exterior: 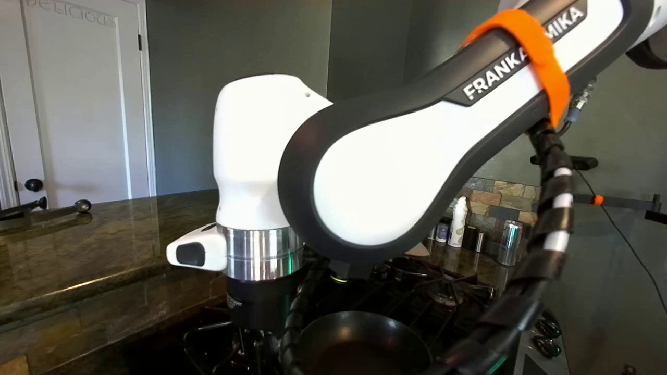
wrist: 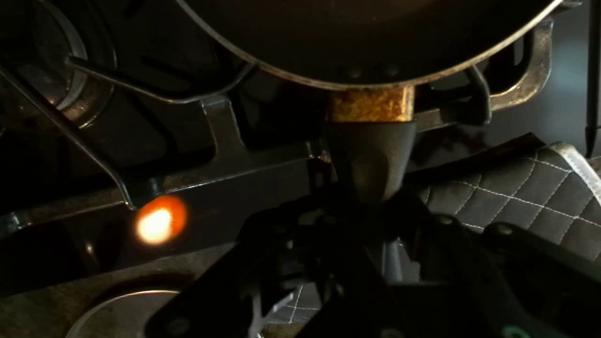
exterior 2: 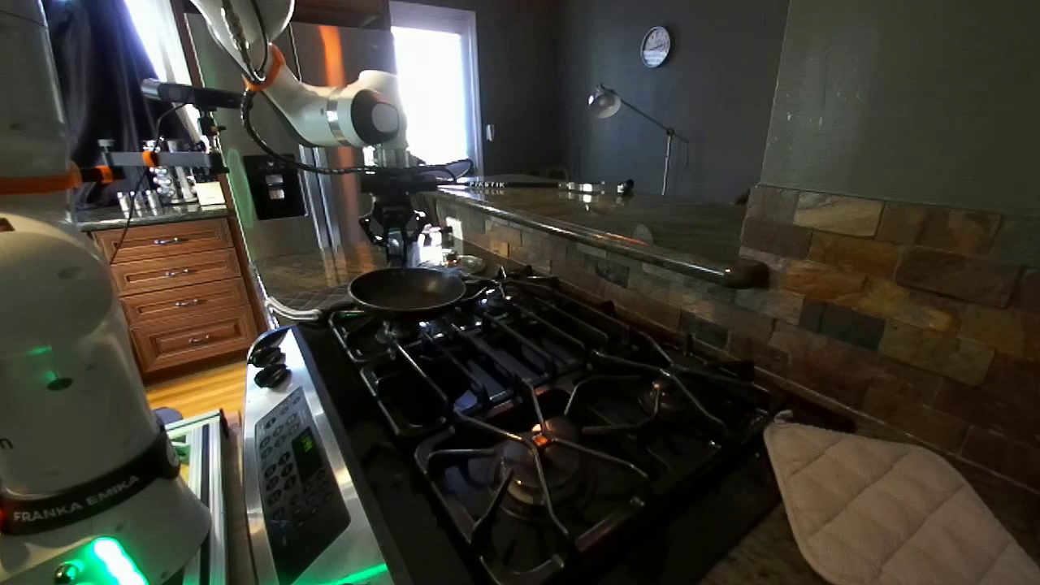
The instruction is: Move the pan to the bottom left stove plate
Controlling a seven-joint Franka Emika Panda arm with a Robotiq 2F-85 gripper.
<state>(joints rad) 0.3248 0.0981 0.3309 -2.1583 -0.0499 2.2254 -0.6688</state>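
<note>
Gripper [wrist: 368, 202] is nearest in the wrist view. At left, the grate [wrist: 223, 124] should receive the weight before one releases the handle [wrist: 371, 150], on which the jaws look clenched. Lower gently, without tilting. The pan [wrist: 371, 37] is, as I judge, at its bottom left goal, contact unclear: dark, round, shallow, with two dim rivets [wrist: 389, 70]. At right lies a quilted pad [wrist: 530, 199].

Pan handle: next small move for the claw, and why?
Probably lower the claw gently before any release: the wrist view shows the handle reaching into it, but shadow hides whether the pan is resting, and an early release might drop the pan onto the grate.
</note>
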